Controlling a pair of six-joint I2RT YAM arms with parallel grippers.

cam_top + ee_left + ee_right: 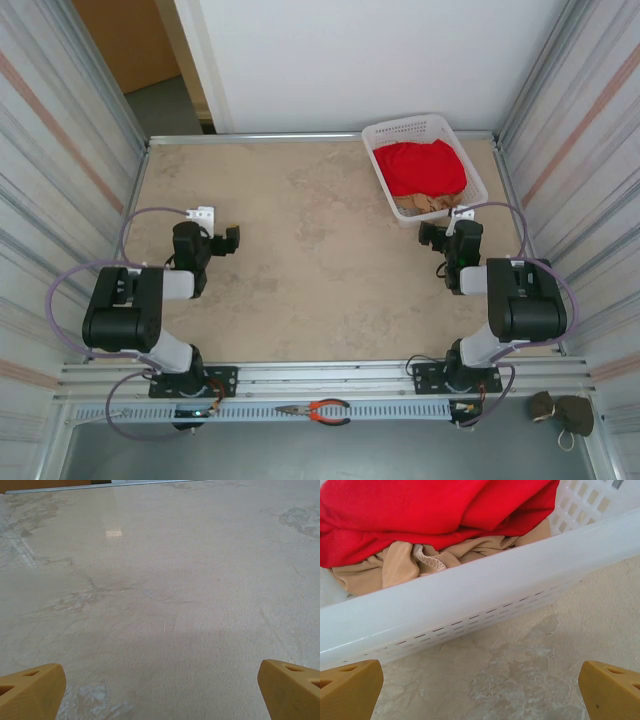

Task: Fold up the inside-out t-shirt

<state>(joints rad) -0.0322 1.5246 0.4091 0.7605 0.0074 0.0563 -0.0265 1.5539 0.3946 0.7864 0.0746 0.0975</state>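
- Handling the inside-out t-shirt [435,510], expect light, limp cloth that sags and drags; pinch a bunched fold on top.
- It lies heaped in the white basket [470,600] just ahead of your right gripper [480,690], over a tan garment [400,565].
- Your right gripper and left gripper [160,690] gape wide, both empty.
- Count: one shirt, one tan garment, one basket.

The basket [410,129] sat at the table's [300,260] far right corner, holding the inside-out t-shirt [425,165] atop another garment [420,204], with the right gripper [480,689] just before it and the left gripper [160,690] well to its left.
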